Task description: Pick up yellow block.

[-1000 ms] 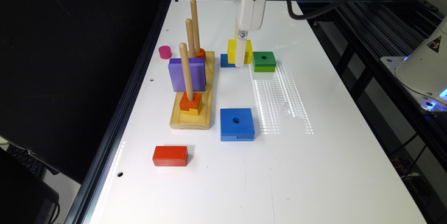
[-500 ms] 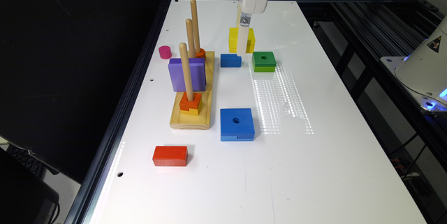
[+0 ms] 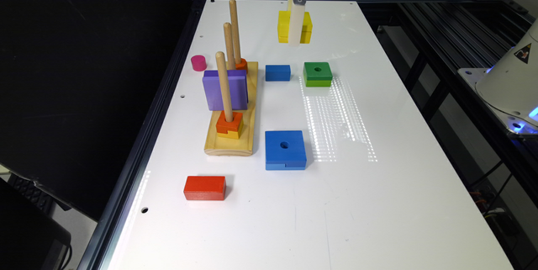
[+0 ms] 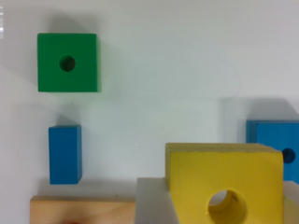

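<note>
Yellow block point(image 3: 294, 27) has risen further off the table since a second ago, when it sat low by the small blue block point(image 3: 278, 72); now it hangs in the air above the middle of the white table point(image 3: 344, 202). Pincer point(image 3: 295, 30) clamped on yellow block, white finger point(image 4: 154, 201) pressed against its side in the wrist view. Glossy tabletop shows striped light glare near green block point(image 3: 317, 73). Black curtain on the exterior view's left, dark frame rails on its right.
</note>
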